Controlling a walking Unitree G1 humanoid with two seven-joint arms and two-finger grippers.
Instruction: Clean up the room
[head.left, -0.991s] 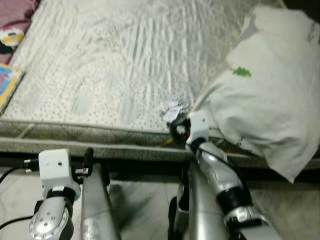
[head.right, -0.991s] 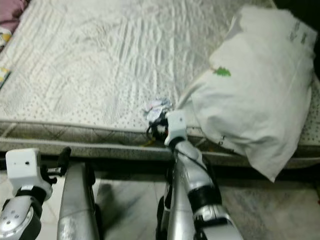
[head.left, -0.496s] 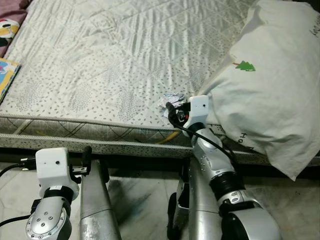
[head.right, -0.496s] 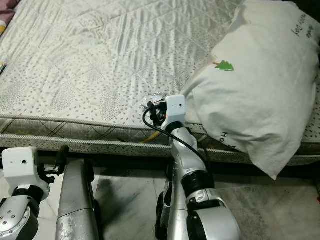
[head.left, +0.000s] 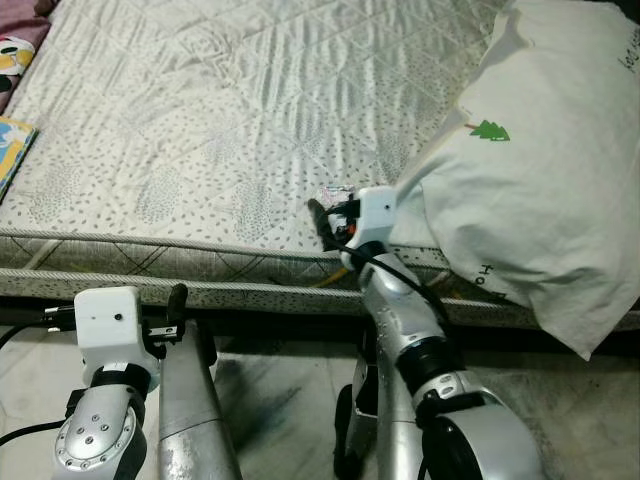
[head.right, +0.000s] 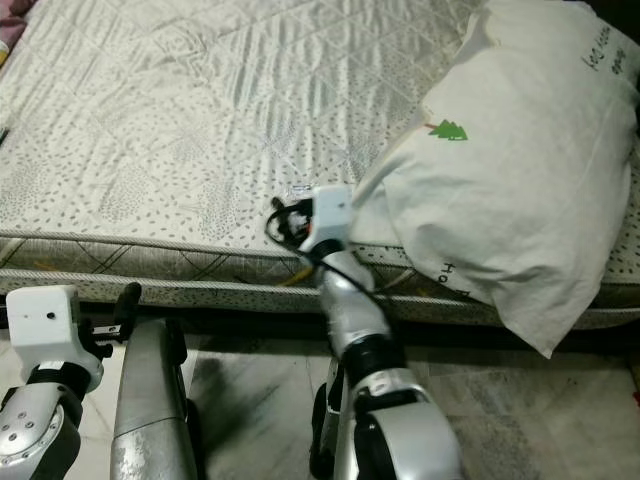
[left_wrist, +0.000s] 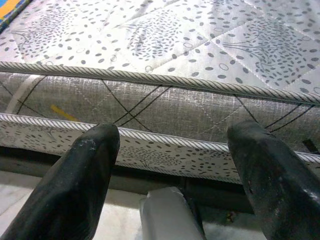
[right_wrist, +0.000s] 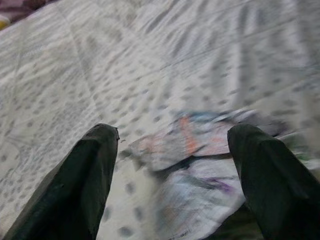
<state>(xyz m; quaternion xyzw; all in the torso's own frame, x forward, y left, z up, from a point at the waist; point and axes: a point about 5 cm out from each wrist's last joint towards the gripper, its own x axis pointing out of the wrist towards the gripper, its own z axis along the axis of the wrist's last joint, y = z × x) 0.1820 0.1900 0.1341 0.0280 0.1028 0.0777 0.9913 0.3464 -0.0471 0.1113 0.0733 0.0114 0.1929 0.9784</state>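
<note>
A crumpled shiny wrapper (right_wrist: 200, 165) lies on the quilted mattress (head.left: 200, 120), close to its front edge and just left of a big white pillow (head.left: 540, 190). My right gripper (head.left: 320, 212) reaches over the mattress edge. It is open, with the wrapper lying between and just beyond its black fingers (right_wrist: 95, 170). In the left eye view the white wrist block hides most of the wrapper (head.left: 335, 193). My left gripper (left_wrist: 175, 129) hangs low in front of the mattress side, open, with nothing between its fingers.
The pillow, printed with a green tree, overhangs the bed's front right corner. A colourful book (head.left: 12, 150) lies at the mattress's left edge, with a patterned item (head.left: 15, 55) beyond it. Marble floor (head.left: 280, 400) runs below the bed.
My right gripper has slid left and forward over the mattress edge, onto the wrapper. The view has steadied from blur. The left arm stays low.
</note>
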